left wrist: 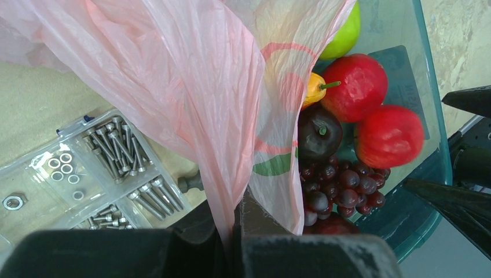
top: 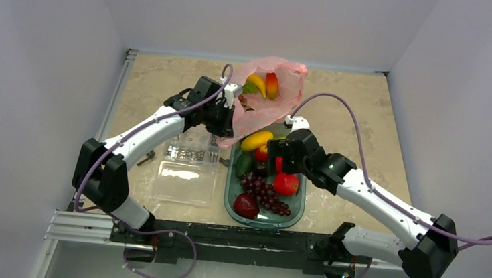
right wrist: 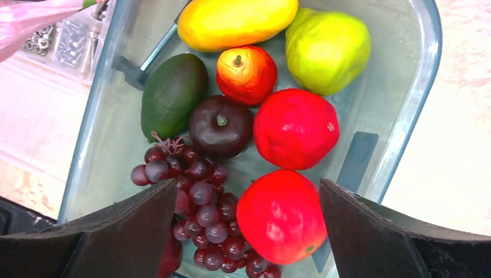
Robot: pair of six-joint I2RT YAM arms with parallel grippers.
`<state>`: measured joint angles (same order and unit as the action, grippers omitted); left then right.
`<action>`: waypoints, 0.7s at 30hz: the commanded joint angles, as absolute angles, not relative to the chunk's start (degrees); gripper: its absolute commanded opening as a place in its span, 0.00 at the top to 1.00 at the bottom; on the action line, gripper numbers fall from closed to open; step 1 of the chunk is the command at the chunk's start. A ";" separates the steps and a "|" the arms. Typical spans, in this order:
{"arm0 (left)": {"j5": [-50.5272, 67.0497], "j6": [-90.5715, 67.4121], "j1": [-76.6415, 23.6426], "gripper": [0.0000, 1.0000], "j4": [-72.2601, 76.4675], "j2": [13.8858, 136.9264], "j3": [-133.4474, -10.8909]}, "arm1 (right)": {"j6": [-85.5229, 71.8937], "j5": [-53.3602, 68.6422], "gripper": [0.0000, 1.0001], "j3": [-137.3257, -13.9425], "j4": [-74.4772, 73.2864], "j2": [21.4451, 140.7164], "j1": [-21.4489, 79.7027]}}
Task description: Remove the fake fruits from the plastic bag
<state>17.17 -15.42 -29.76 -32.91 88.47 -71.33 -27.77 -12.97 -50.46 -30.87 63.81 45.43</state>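
- While the left gripper (left wrist: 237,229) is clamped tight on a fold of the plastic bag (left wrist: 191,87), the film runs bunched straight out from its fingers. In the top view the bag mouth is open upward, just beyond that gripper.
- The right gripper (right wrist: 248,194) is spread wide and holds nothing. A red apple (right wrist: 282,215) sits directly below the gap between its fingers.
- Risk: the pinch is on thin film only. A tug from the right arm reaching in could tear it or slip it free, and the bag would slump.
- Risk: the bag wall hangs close to the far end of the tray (right wrist: 425,87), ahead of the right gripper. An open finger could snag it going in.
- Risk: the fruit is glossy and round, so an off-centre two-finger grasp will likely squirt it out.
- Bag, beyond the left gripper: banana (top: 256,83), mango (top: 272,85), and something green beside them that I can't identify.
- Tray, under the right gripper: that apple, a second red fruit (right wrist: 295,127), plum (right wrist: 220,126), dark grape bunch (right wrist: 202,202), avocado (right wrist: 172,92), yellow oval fruit (right wrist: 237,22), green fruit (right wrist: 327,49), small orange-red fruit (right wrist: 246,74).
- Beside the left gripper, on the side away from the tray: a clear screw box (left wrist: 87,168).
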 commanded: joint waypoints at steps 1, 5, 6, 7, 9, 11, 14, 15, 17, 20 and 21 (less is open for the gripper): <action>16.36 -14.15 -30.12 1.00 -32.80 86.62 -71.37 | -23.80 -17.03 0.10 -53.99 -27.50 64.64 45.68; 17.78 -15.75 -30.19 1.00 -31.66 87.10 -70.86 | -19.69 -21.15 0.26 -60.97 -19.66 70.50 45.64; 18.27 -16.12 -30.12 1.00 -31.11 87.07 -70.58 | -18.52 -21.18 0.29 -62.59 -17.18 72.39 45.66; 18.65 -16.44 -30.08 1.00 -30.73 87.13 -70.43 | -17.04 -21.90 0.31 -64.06 -14.39 74.42 45.64; 19.05 -16.74 -30.19 1.00 -30.52 87.21 -70.25 | -13.61 -24.94 0.38 -67.62 -9.88 79.99 45.59; 18.96 -16.70 -30.27 1.00 -30.35 87.15 -69.94 | -10.13 -28.53 0.41 -70.50 -5.59 85.20 45.49; 18.58 -16.48 -30.37 1.00 -30.47 87.13 -69.89 | -7.30 -30.72 0.46 -76.21 -1.75 93.48 43.67; 18.40 -16.36 -30.37 1.00 -30.49 87.07 -69.88 | -6.99 -30.92 0.47 -78.35 -1.24 95.96 42.81; 17.93 -16.11 -30.35 1.00 -30.58 86.97 -69.90 | -5.40 -30.67 0.49 -81.99 0.42 100.71 41.19; 17.56 -16.12 -30.33 1.00 -30.37 86.85 -69.88 | -3.04 -29.71 0.50 -86.66 3.54 107.43 39.27; 17.58 -16.42 -30.32 1.00 -30.03 86.87 -69.83 | -2.90 -29.17 0.51 -88.24 3.95 109.53 38.52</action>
